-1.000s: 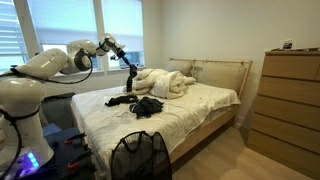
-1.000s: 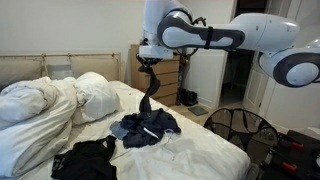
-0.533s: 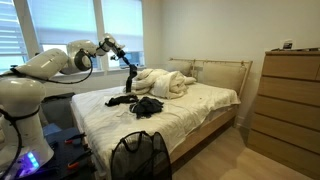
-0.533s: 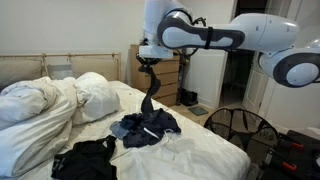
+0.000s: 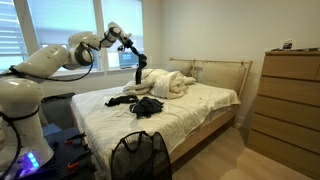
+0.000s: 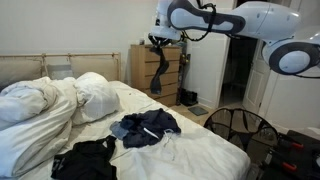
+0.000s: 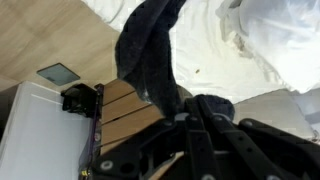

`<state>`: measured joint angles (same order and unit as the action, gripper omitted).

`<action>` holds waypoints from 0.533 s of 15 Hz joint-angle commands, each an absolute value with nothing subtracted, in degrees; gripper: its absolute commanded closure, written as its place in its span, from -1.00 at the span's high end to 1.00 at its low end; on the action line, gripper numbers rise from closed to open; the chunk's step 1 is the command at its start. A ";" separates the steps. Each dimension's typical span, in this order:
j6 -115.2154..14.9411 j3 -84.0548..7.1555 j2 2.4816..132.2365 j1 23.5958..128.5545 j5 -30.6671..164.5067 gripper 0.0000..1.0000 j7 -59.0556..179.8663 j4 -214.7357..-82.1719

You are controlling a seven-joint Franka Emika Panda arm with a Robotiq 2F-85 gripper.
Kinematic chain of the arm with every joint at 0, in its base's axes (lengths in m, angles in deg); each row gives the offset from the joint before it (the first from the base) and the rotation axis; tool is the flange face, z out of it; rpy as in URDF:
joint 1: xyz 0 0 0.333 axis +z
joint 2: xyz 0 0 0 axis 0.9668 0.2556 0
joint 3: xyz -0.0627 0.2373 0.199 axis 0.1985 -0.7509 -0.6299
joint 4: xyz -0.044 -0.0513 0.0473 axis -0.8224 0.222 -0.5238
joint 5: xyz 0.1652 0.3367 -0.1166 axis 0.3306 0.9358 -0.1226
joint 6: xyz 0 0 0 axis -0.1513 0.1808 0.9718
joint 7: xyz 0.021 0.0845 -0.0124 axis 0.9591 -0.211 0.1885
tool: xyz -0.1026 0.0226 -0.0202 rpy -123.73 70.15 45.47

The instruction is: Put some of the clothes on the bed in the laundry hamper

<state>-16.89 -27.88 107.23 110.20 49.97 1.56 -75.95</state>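
Now the bed [image 5: 205,100] is carrying rumpled white bedding and dark clothes [image 6: 147,127], with open air above them. The laundry hamper [image 5: 140,155] is standing at the bed's foot edge, mouth facing up. A dark garment [image 6: 156,75] is hanging above the bed, long axis vertical. The end effector [image 6: 157,44] is pinching its top end.

The dark garment [image 6: 156,80] is hanging limp, soft matt cloth. The white duvet [image 6: 40,105] is lying rumpled, matt fabric. The arm shell [image 6: 250,18] is gleaming, glossy white plastic. The dresser [image 5: 290,105] is showing smooth pale wood, the hamper [image 5: 140,160] black mesh.
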 commanded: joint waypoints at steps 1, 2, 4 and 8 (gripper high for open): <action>-14.53 -27.79 103.61 107.36 49.83 -0.98 0.41 -75.95; -13.90 -27.83 102.71 106.41 49.79 -0.98 0.70 -75.95; -11.45 -28.04 101.09 104.75 49.79 -0.98 1.81 -75.95; -1.69 -29.85 97.60 101.44 51.63 -0.98 4.16 -75.95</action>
<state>-8.41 -28.02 100.49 103.30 50.03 1.99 -75.95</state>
